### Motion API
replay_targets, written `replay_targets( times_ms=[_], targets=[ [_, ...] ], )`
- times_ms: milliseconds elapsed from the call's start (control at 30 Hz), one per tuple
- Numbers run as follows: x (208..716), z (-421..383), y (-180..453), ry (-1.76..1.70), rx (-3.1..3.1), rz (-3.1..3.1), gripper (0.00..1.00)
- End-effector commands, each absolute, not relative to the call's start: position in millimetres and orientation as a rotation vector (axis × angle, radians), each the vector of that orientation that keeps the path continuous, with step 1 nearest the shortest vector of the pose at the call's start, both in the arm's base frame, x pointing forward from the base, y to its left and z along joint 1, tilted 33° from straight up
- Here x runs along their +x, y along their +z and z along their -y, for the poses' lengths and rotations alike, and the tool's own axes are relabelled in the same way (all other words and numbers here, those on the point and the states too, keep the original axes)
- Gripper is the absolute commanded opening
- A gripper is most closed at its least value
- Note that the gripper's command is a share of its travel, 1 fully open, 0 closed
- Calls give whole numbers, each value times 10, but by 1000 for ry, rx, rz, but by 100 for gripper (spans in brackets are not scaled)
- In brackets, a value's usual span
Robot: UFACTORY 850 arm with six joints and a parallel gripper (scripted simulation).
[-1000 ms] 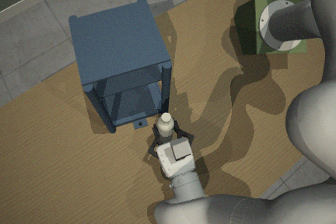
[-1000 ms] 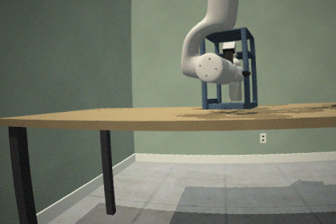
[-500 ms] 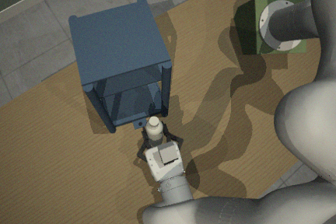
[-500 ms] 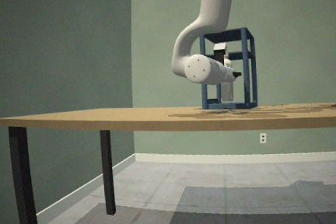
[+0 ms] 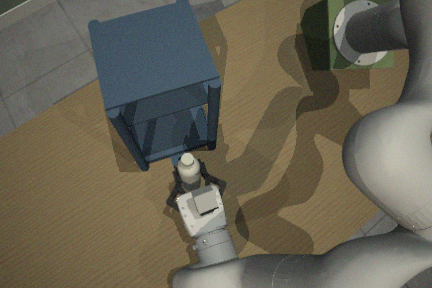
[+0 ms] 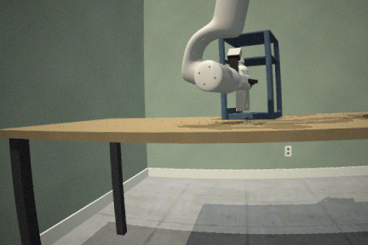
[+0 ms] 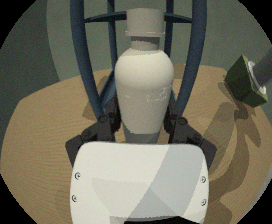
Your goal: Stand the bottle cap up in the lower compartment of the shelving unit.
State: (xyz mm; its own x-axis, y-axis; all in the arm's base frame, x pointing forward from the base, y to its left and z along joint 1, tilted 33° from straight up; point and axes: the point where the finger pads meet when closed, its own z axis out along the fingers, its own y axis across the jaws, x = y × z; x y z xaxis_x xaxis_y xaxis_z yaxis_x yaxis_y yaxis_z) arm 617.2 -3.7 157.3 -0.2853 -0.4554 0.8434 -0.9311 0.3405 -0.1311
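My gripper (image 5: 195,181) is shut on the cream white bottle (image 5: 190,168), gripping its body from the sides. The bottle stands cap up, lifted a little above the table, just in front of the blue shelving unit (image 5: 155,81). In the wrist view the bottle (image 7: 144,90) sits between my dark fingers with its cap (image 7: 144,24) up and the open front of the unit straight behind it. In the side view the bottle (image 6: 242,90) hangs in front of the unit (image 6: 251,76), its base near the level of the lower floor.
The arm's green base block (image 5: 350,31) stands at the table's far right; it also shows in the wrist view (image 7: 248,82). My arm's large links (image 5: 390,164) fill the right side above the wooden table.
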Motion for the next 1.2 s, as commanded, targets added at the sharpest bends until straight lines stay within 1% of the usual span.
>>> replay_targets(
  times_ms=[0, 1167],
  targets=[
    [6207, 50, 1586, 837, 1215, 1885, 0],
    [6269, 90, 1586, 837, 1215, 1885, 0]
  ],
)
